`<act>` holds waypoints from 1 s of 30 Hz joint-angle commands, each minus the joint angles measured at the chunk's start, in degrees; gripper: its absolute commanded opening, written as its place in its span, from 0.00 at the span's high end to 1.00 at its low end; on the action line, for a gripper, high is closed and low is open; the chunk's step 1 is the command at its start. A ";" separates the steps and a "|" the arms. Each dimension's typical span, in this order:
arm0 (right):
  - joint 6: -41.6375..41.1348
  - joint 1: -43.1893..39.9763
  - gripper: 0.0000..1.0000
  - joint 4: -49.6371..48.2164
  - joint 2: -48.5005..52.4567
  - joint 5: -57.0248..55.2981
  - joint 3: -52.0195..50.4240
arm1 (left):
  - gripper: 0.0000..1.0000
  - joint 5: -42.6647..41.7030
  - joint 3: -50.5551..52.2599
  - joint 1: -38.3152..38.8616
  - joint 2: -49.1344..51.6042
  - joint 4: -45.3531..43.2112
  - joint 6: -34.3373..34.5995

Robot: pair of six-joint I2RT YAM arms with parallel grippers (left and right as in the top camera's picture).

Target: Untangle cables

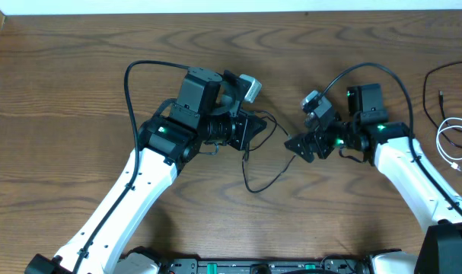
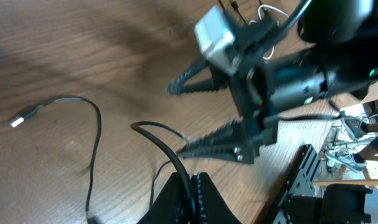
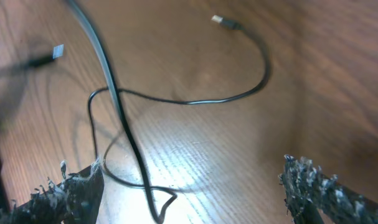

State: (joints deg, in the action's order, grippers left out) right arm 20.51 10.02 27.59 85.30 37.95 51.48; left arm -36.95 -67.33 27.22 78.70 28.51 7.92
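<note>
A thin black cable [image 1: 253,181] lies looped on the wooden table between the two arms. My left gripper [image 1: 255,131] is shut on it; in the left wrist view the cable [image 2: 95,149] hangs from the closed fingers [image 2: 204,199] and a small plug [image 2: 17,121] lies on the table at the far left. Just to the right, my right gripper [image 1: 295,144] stands open. In the right wrist view the cable's loops [image 3: 176,99] lie on the table between its wide-spread fingers [image 3: 73,193], untouched. The white cable [image 1: 453,141] lies coiled at the far right, apart from both grippers.
Another thin black cord [image 1: 431,87] curves along the table's right edge above the white one. The right arm's thick wire [image 1: 368,68] arches over its wrist. A black rail [image 1: 246,266] runs along the front edge.
</note>
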 commanded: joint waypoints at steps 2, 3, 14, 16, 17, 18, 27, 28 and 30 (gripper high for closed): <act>1.42 1.27 0.12 -0.42 0.50 3.93 -2.01 | 0.93 0.13 -1.38 0.09 -0.50 -1.31 0.96; 1.42 1.33 0.12 -0.48 0.50 4.35 -2.16 | 0.92 0.11 -1.38 0.09 -0.50 -1.51 1.20; 1.38 1.51 0.24 -3.15 1.42 8.92 -3.02 | 0.93 -1.44 -1.38 0.09 -0.92 -7.93 9.38; 1.36 1.66 0.32 -4.55 2.21 8.90 -3.34 | 0.93 -4.76 -1.38 0.09 -1.03 -9.70 9.38; 1.20 1.66 0.38 -5.42 2.84 8.79 -3.50 | 0.93 -6.23 -1.38 0.09 -1.03 -10.51 9.86; 0.35 1.66 0.41 -6.23 3.34 8.68 -3.58 | 0.93 -7.41 -1.38 0.09 -1.03 -11.39 10.60; -8.33 1.70 0.89 -12.41 8.37 1.88 -3.61 | 0.93 -8.81 -1.38 -0.20 -1.14 -12.11 11.17; -9.46 1.70 0.93 -12.39 8.44 0.02 -3.61 | 0.92 -8.41 -1.38 -0.37 -1.14 -11.78 10.75; -10.64 1.64 0.96 -12.37 8.46 -3.02 -3.61 | 0.93 -5.44 -1.38 -0.92 -1.14 -9.86 10.58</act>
State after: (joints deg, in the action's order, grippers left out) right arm 13.96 11.40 15.40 93.38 40.73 48.16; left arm -44.25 -67.33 27.11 78.65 16.93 19.11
